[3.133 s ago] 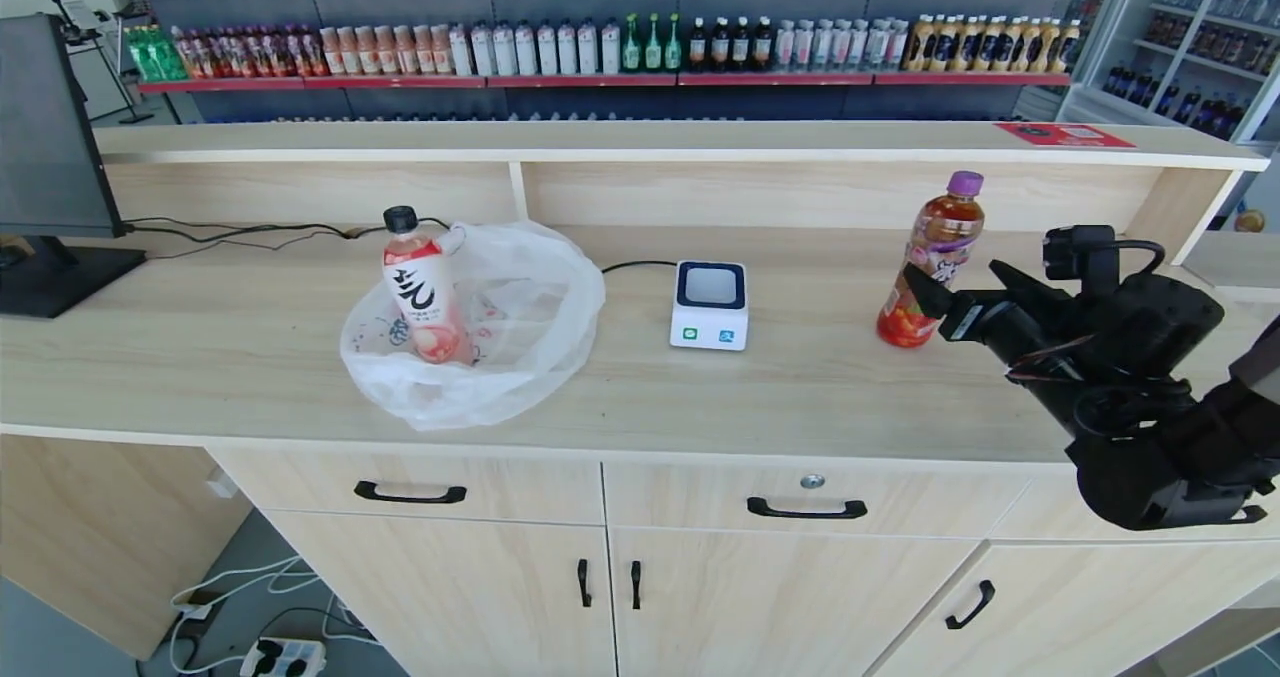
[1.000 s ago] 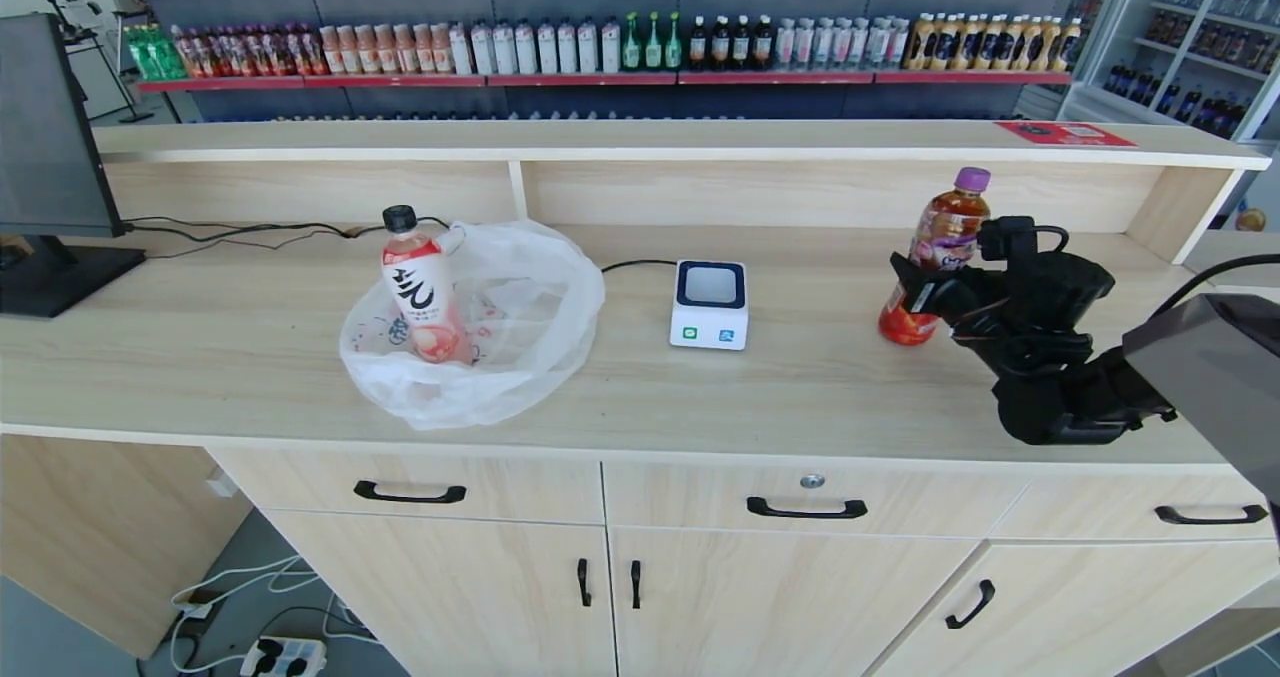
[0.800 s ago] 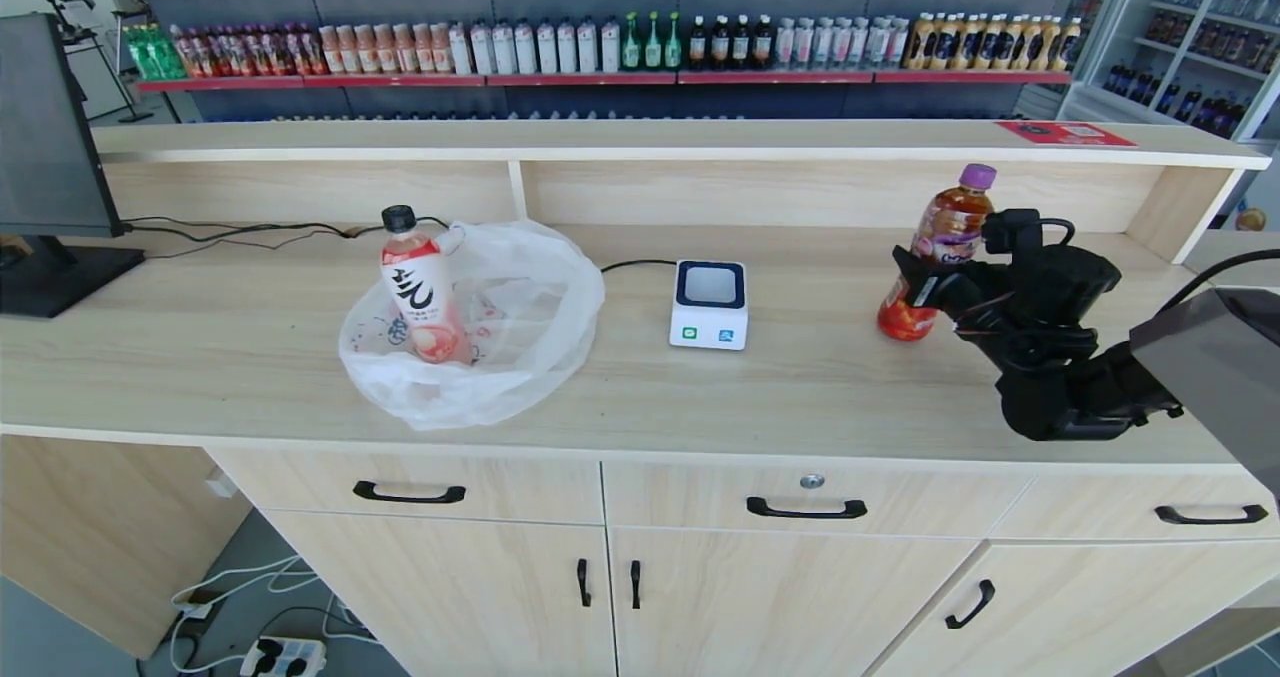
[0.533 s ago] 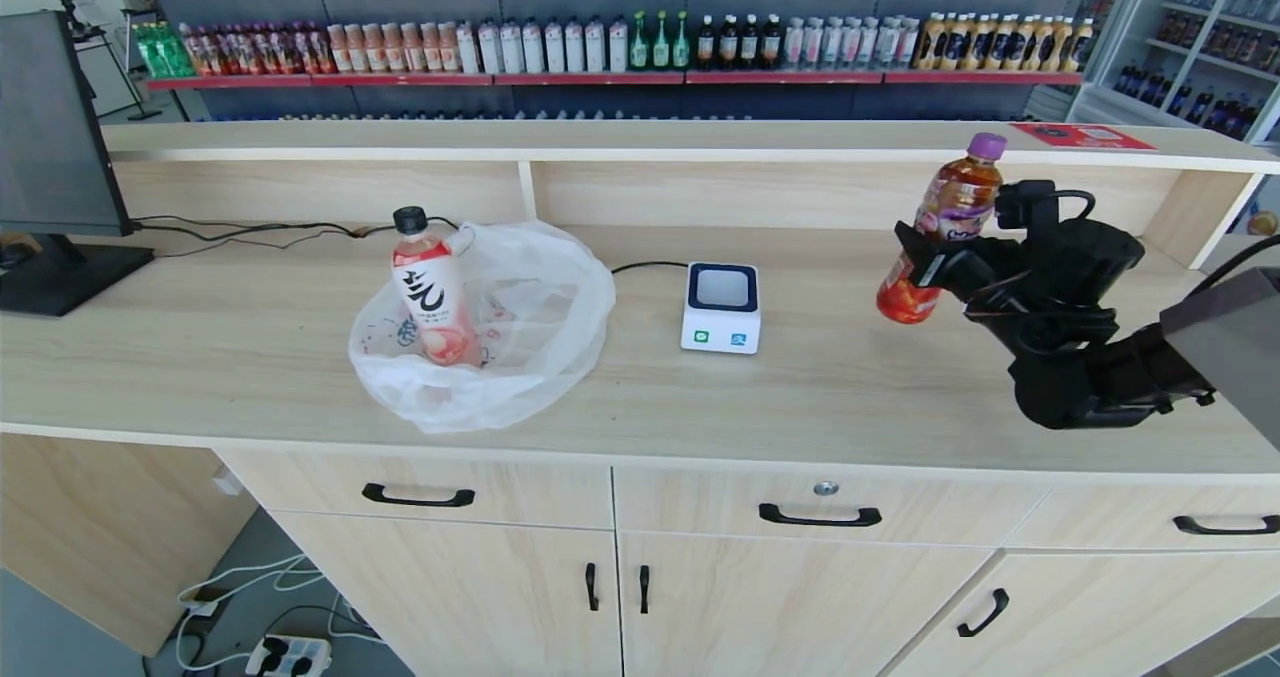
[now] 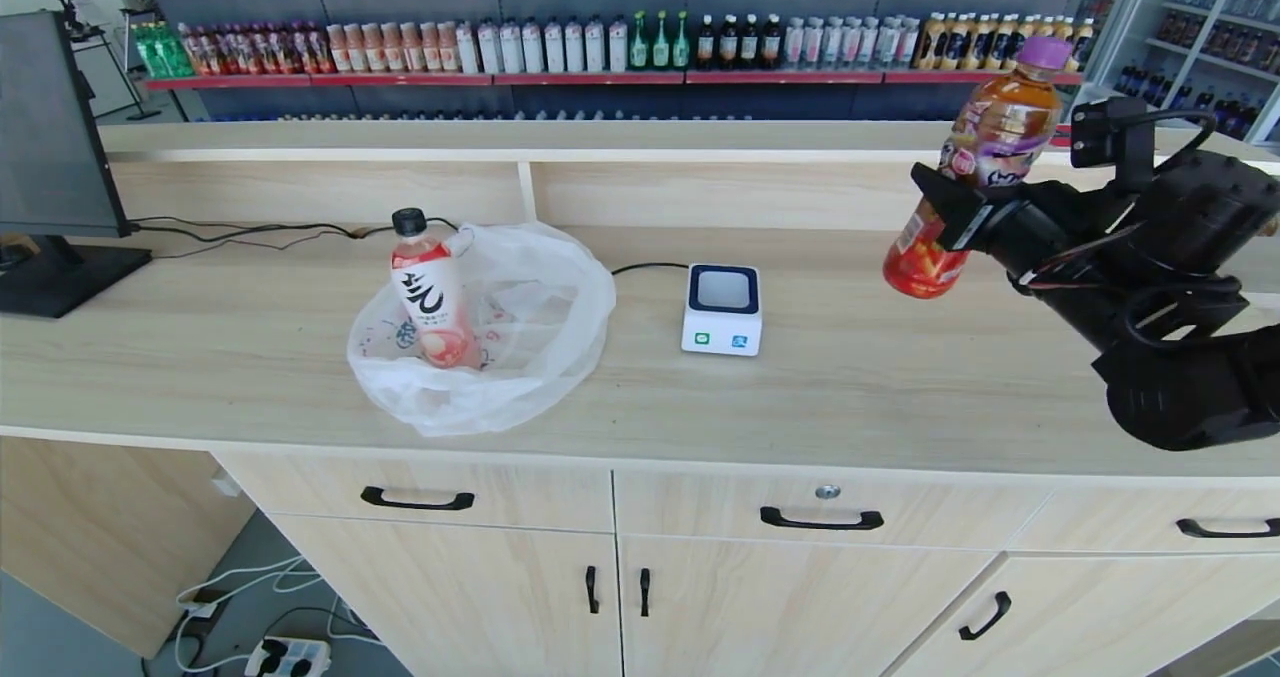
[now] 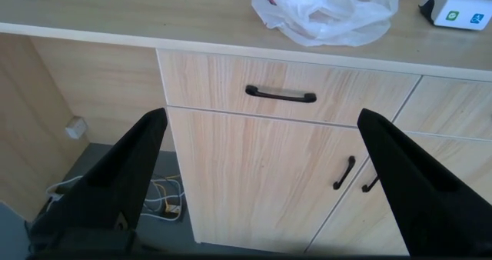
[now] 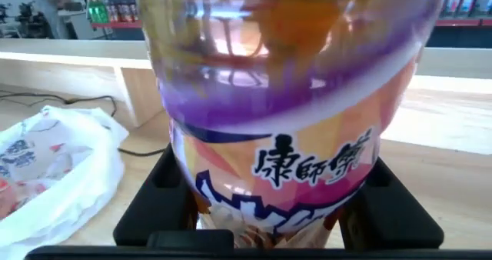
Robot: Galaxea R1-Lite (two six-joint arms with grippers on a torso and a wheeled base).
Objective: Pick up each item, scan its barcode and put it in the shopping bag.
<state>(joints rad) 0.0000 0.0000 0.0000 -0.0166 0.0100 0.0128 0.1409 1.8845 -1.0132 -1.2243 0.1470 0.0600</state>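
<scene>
Clamping the tea bottle point(image 5: 990, 142) round its label: why there?

— The right gripper point(image 5: 952, 223) is closed on the broad, straight part of the body. I'd judge that gives its flat black jaws the most to bite on. The bottle hangs tilted, purple cap up, clear above the counter point(image 5: 850, 397) near its right end.

What is the surface like?

— Glossy printed film over clear plastic, with amber drink inside. It looks slick, so a firm squeeze makes sense. I cannot find the barcode from here.

Where next?

— Probably the scanner point(image 5: 722, 309), a small white cube with a dark window facing up, sitting between the bottle and the bag point(image 5: 545, 357). The label would likely have to turn towards that window.

And the bag?

— Thin, translucent, crumpled film with its mouth slumped open, so things can drop in from above. A pink bottle point(image 5: 428, 292) with a black cap already stands inside.

The left gripper point(image 6: 261, 118)?

— Spread wide and holding nothing, low before the drawer point(image 6: 215, 79), out of the way.
</scene>
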